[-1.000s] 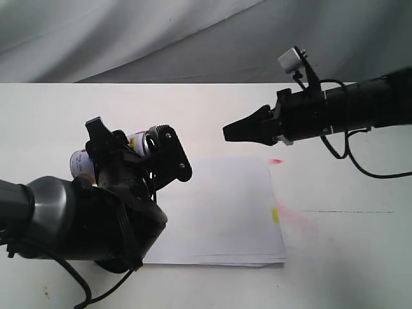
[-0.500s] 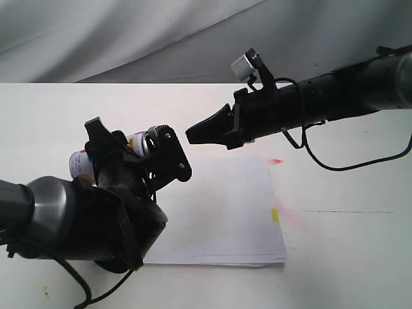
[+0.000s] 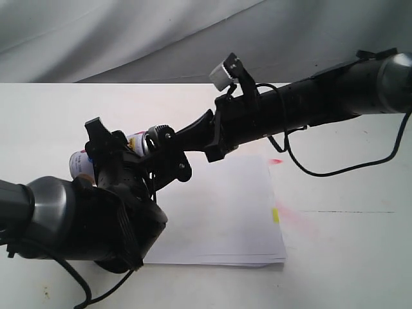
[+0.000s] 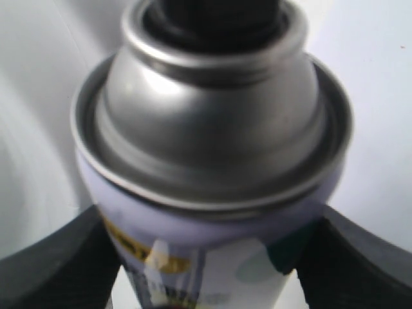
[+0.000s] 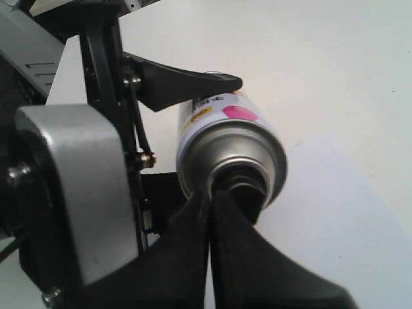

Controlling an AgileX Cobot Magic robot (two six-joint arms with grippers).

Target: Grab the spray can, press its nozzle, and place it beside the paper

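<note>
The spray can (image 3: 136, 140) is held tilted above the table's left part, with my left gripper (image 3: 132, 145) shut on its lilac-white label (image 4: 193, 257). Black fingers (image 4: 51, 270) press on both sides of the can under the silver shoulder (image 4: 212, 122). My right gripper (image 3: 174, 136) reaches across from the right, shut, and its tips (image 5: 211, 193) touch the black nozzle (image 5: 248, 183) on the can (image 5: 219, 129). The nozzle (image 4: 212, 16) is cut off by the edge of the left wrist view. The paper (image 3: 225, 212) lies flat below, with a yellow tab (image 3: 275, 214) and a red mark (image 3: 277, 161).
The white table (image 3: 347, 257) runs back to a grey cloth backdrop (image 3: 129, 38). A faint pink stain (image 3: 297, 220) marks the table right of the paper. A black cable (image 3: 322, 168) loops under the right arm.
My right arm has swept left across the table, and its shut tips have come from well right of the can to the nozzle. The left gripper and the can have stayed still.
</note>
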